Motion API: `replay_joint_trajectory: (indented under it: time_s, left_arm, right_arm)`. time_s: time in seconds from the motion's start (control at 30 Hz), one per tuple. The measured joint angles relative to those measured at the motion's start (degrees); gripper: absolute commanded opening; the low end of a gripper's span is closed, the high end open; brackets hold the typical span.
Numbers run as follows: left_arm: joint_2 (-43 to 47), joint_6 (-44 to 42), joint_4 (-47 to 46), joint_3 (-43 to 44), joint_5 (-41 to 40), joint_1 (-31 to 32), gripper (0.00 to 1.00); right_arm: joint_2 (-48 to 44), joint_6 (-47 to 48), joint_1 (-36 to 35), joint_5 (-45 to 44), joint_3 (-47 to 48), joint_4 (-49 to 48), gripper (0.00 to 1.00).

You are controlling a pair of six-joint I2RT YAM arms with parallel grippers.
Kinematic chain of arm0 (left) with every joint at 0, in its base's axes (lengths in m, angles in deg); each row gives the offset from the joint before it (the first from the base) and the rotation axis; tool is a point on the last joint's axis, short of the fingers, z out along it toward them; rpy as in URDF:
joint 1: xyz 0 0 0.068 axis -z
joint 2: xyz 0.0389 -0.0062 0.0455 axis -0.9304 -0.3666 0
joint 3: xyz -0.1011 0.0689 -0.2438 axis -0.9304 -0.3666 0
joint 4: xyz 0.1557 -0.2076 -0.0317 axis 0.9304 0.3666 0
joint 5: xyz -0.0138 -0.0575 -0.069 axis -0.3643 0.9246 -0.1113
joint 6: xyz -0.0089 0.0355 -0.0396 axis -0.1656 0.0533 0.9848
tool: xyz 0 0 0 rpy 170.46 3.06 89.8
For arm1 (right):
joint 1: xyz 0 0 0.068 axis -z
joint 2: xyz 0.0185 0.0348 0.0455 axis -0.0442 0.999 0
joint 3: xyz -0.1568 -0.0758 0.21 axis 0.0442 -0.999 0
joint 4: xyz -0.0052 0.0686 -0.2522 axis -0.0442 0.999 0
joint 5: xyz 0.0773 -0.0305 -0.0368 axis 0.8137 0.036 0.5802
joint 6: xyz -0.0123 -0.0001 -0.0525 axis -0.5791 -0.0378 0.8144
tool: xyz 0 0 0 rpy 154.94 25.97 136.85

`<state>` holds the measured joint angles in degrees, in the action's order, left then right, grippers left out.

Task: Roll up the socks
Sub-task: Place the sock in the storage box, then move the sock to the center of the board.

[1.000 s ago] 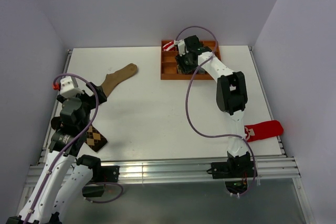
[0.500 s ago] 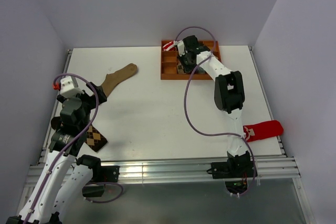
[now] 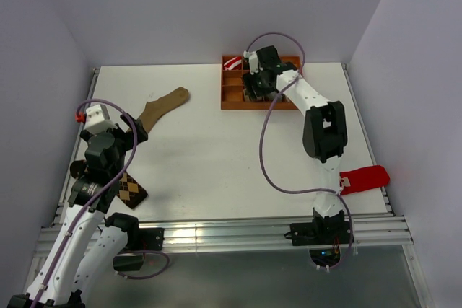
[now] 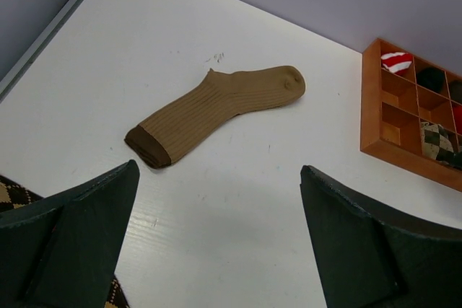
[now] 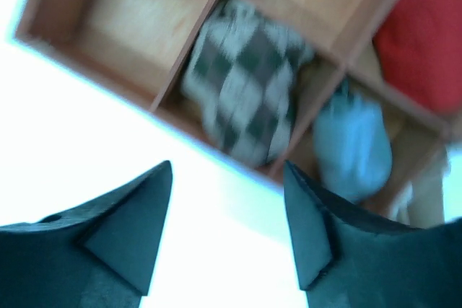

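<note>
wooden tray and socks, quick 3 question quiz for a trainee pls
1. True or false: the long tan sock lies inside the wooden tray.
2. In the right wrist view, what fills the compartment just left of the blue roll? A) a rolled argyle sock B) a tan sock C) a white towel
3. Fill in: the red sock lies on the table, closer to the ___ arm's base.

Key: 1 false; 2 A; 3 right.

Bright, even light with faint shadows; right wrist view blurred, overexposed, blue-tinted (the other 2 sharp)
</note>
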<state>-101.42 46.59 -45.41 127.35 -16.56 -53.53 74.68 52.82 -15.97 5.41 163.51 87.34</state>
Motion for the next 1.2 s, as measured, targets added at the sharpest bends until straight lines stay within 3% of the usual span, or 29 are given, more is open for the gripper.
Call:
replay_joint_trajectory:
  time_s: [0.2, 0.43, 0.6, 0.63, 0.7, 0.93, 1.2]
  left_arm:
    - [0.4, 0.2, 0.3, 0.0, 0.1, 0.0, 1.00]
    - [0.5, 0.5, 0.6, 0.0, 0.2, 0.0, 0.99]
    - [0.4, 1.6, 1.2, 0.0, 0.0, 0.0, 0.99]
    - [0.3, 2.0, 1.3, 0.0, -0.1, 0.0, 1.00]
    - [-0.2, 3.8, 2.4, 0.2, -0.5, 0.0, 0.99]
    - [-6.7, 16.2, 11.2, 1.2, -3.2, -0.1, 0.99]
    - [-21.4, 30.2, 15.3, -3.4, -5.0, -0.6, 0.99]
  right_arm:
    - [-18.7, -6.2, 0.0, -1.2, -11.4, -2.2, 0.74]
    - [-49.8, -17.6, 0.0, -5.7, -32.7, -12.4, 0.75]
    - [-69.1, -25.6, 0.0, -7.8, -46.4, -15.1, 0.86]
    - [-72.6, -26.9, 0.0, -8.1, -48.7, -15.5, 0.94]
    - [-78.5, -29.6, 0.0, -8.3, -52.1, -15.6, 0.99]
    - [-92.2, -36.4, 0.0, -5.3, -62.6, -16.7, 1.00]
    - [-90.4, -41.5, 0.0, 3.2, -70.2, -18.2, 1.00]
